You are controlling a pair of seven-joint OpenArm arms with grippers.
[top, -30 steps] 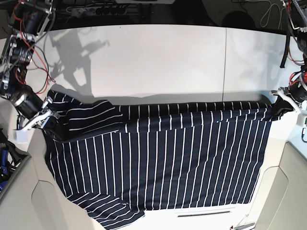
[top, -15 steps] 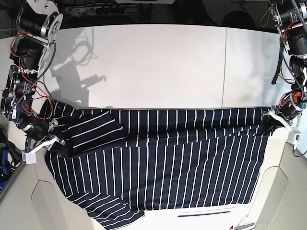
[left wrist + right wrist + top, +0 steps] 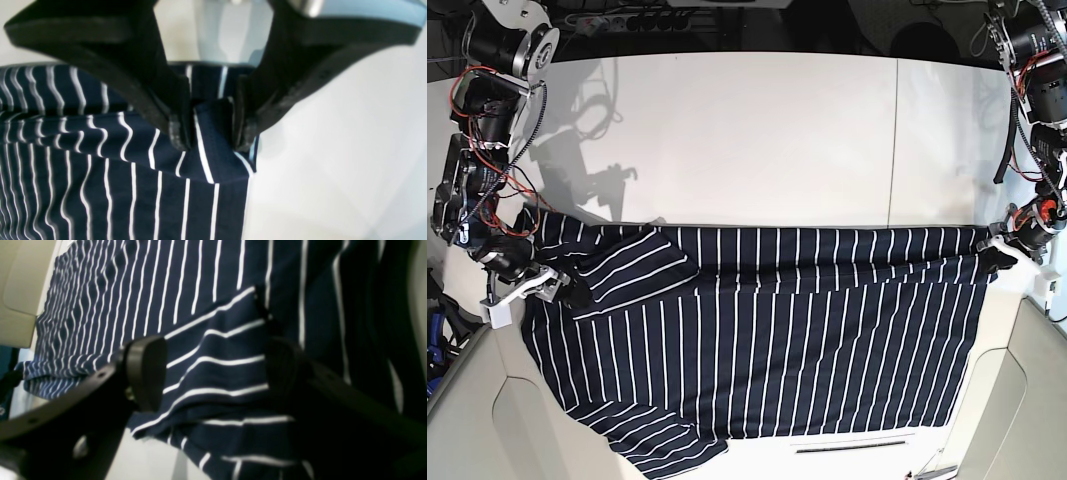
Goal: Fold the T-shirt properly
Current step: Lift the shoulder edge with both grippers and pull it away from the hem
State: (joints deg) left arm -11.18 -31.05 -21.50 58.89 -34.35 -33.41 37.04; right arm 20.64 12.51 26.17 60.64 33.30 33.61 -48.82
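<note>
A white table filled the upper frame; the navy striped T-shirt lay across its lower half; the left gripper stood part open around its corner; the right gripper stood spread around a sleeve fold.

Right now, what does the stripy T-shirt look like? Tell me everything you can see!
The T-shirt is dark navy soft cloth with thin white stripes. It lies spread wide across the white table, its lower part hanging over the near edge. Its top edge is folded over in a long band. The left gripper is part open around one corner. The right gripper has a fold with crosswise stripes between its fingers, which look set apart. Wrinkles run along the fold.
</note>
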